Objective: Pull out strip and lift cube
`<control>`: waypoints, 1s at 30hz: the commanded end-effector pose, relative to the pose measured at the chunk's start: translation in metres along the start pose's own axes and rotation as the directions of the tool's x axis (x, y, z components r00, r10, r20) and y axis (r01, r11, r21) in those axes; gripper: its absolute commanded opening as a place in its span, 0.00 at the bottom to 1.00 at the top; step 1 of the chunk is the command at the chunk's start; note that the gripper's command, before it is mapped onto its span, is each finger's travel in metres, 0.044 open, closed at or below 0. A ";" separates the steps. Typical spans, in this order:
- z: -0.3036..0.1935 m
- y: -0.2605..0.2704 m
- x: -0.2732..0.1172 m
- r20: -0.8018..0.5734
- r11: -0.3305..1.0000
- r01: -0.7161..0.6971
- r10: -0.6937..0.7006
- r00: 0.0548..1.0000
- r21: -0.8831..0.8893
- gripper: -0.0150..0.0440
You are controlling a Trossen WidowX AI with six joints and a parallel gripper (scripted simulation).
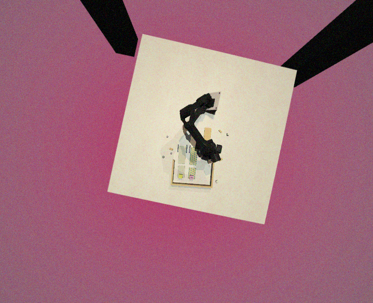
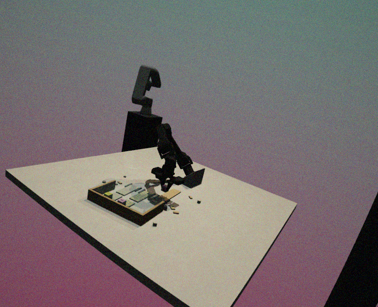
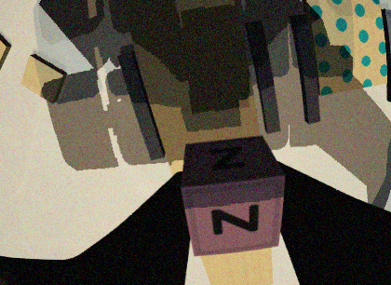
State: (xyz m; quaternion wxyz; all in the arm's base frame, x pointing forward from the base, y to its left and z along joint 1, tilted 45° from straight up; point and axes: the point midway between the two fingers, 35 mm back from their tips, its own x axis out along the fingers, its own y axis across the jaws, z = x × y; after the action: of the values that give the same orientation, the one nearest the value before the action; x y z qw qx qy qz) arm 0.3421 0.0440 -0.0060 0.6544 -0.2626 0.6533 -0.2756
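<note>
My gripper [image 2: 165,189] [image 3: 228,176] is shut on a pink cube [image 3: 234,223] marked N. In the wrist view the cube sits between both fingertips, above the plain tan strip [image 1: 207,133] [image 2: 172,194] [image 3: 239,270]. That strip sticks out of the tray's open side; my arm hides part of it in the top view. A teal-dotted strip [image 1: 192,156] [image 3: 363,36] is in two pieces and has another pink cube [image 1: 191,177] [image 2: 121,200] at its far end. A pale strip [image 1: 181,155] in two pieces has a yellow cube [image 1: 180,176] [image 2: 108,194].
The tray [image 1: 191,184] [image 2: 116,208] has raised walls on three sides. Dark guide bars [image 3: 141,102] flank the strips. Small loose bits lie around, such as a tan piece [image 1: 220,131] [image 2: 190,197] and a dark piece [image 1: 227,134] [image 2: 198,201]. A black pedestal [image 2: 141,131] stands beyond the table.
</note>
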 end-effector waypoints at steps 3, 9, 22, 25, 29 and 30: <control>-0.020 -0.003 -0.003 0.005 1.000 -0.006 0.006 1.000 0.003 0.25; -0.039 -0.005 -0.002 0.004 1.000 -0.005 0.005 1.000 0.003 0.25; -0.040 -0.005 -0.038 0.004 1.000 -0.007 0.007 1.000 0.002 0.25; -0.040 -0.005 -0.038 0.004 1.000 -0.007 0.007 1.000 0.002 0.25; -0.040 -0.005 -0.038 0.004 1.000 -0.007 0.007 1.000 0.002 0.25; -0.040 -0.005 -0.038 0.004 1.000 -0.007 0.007 1.000 0.002 0.25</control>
State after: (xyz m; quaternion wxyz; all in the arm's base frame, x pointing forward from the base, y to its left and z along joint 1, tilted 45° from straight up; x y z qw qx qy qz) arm 0.3002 0.0658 0.0212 0.6521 -0.2659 0.6550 -0.2739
